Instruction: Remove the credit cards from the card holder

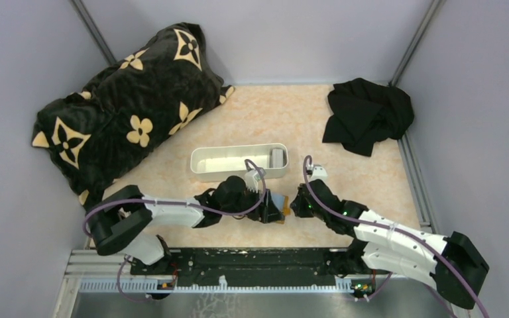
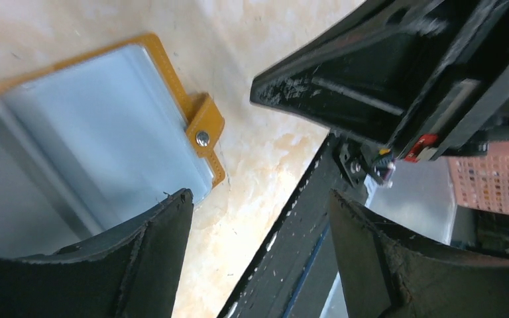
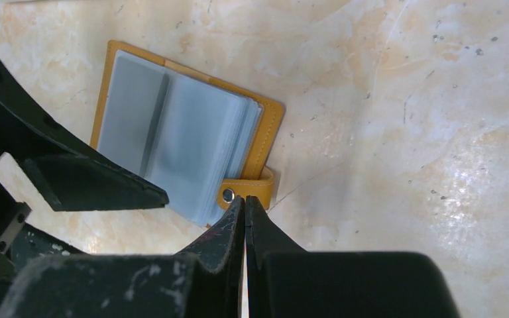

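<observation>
The card holder (image 3: 192, 139) lies open on the table, orange-tan with grey-blue sleeves facing up and its snap tab (image 3: 248, 191) at the right edge. No credit cards show clearly inside the sleeves. My right gripper (image 3: 245, 201) is shut with nothing between its fingers, its tips right at the snap tab. My left gripper (image 2: 260, 195) is open and empty, with one finger (image 2: 166, 225) over the card holder (image 2: 106, 132) corner and the other beyond its edge. From above, the card holder (image 1: 278, 202) sits between the left gripper (image 1: 272, 212) and the right gripper (image 1: 296, 205).
A long white tray (image 1: 232, 162) stands just behind the holder, with a small grey flat rectangle (image 1: 277, 158) at its right end. A black flowered cushion (image 1: 126, 112) fills the back left and a black cloth (image 1: 368, 112) the back right. Grey walls enclose the table.
</observation>
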Robot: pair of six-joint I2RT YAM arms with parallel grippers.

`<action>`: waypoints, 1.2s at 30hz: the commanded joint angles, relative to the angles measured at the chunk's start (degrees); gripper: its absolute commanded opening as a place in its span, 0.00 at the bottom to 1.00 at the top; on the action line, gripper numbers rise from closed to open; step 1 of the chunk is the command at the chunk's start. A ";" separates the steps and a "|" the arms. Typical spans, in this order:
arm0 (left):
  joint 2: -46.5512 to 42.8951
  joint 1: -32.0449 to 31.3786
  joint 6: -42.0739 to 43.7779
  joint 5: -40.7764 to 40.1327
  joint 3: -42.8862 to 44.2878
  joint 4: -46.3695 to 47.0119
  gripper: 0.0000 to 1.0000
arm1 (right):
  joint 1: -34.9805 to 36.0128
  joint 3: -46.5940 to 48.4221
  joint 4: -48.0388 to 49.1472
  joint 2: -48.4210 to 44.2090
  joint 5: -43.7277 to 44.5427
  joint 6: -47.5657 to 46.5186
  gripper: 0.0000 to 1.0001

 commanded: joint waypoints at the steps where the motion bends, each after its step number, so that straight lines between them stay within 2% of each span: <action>1: -8.44 0.54 2.20 -7.67 1.39 -5.59 0.81 | 0.08 3.02 3.28 1.22 -2.89 -0.02 0.00; 6: -15.64 5.95 7.44 -13.19 6.21 -23.19 0.82 | 3.47 4.16 6.40 6.84 -3.76 -0.20 0.01; 9: -16.53 13.60 6.61 -11.23 5.75 -28.76 0.83 | 5.49 5.73 8.45 11.34 -4.93 -0.63 0.03; 12: -16.86 19.77 5.18 -5.18 2.91 -26.91 0.82 | 7.80 7.58 9.99 15.50 -5.71 -1.05 0.05; 16: -15.89 20.44 4.97 -4.79 2.41 -26.46 0.82 | 8.99 8.45 11.08 19.66 -9.31 -1.43 0.08; 21: -13.00 20.44 3.98 -0.01 2.51 -25.38 0.82 | 8.96 7.96 10.56 23.83 -9.77 -0.88 0.09; 31: -11.95 20.44 2.48 5.23 0.93 -22.92 0.82 | 1.29 6.32 8.77 21.52 -11.15 -3.07 0.09; 36: -12.60 20.46 1.11 7.09 -1.48 -22.50 0.82 | 0.34 8.61 5.08 18.56 -10.36 -5.12 0.10</action>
